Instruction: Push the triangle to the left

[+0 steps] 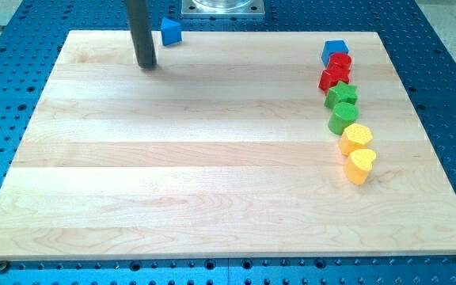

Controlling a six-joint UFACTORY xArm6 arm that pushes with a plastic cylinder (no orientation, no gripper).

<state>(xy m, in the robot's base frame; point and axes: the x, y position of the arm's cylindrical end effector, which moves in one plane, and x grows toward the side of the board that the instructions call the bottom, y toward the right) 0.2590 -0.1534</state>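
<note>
A blue triangle block (171, 32) sits at the top edge of the wooden board (212, 158), left of centre. My tip (146, 65) rests on the board just to the left of and slightly below the triangle, a small gap apart from it. The dark rod rises from the tip out of the view's top.
A column of blocks runs down the right side: a blue cube (335, 51), a red cylinder (340, 62), a red star (333, 78), a green star (342, 96), a green cylinder (343, 119), a yellow hexagon (356, 138) and a yellow heart (361, 165). A metal mount (222, 6) stands at the top.
</note>
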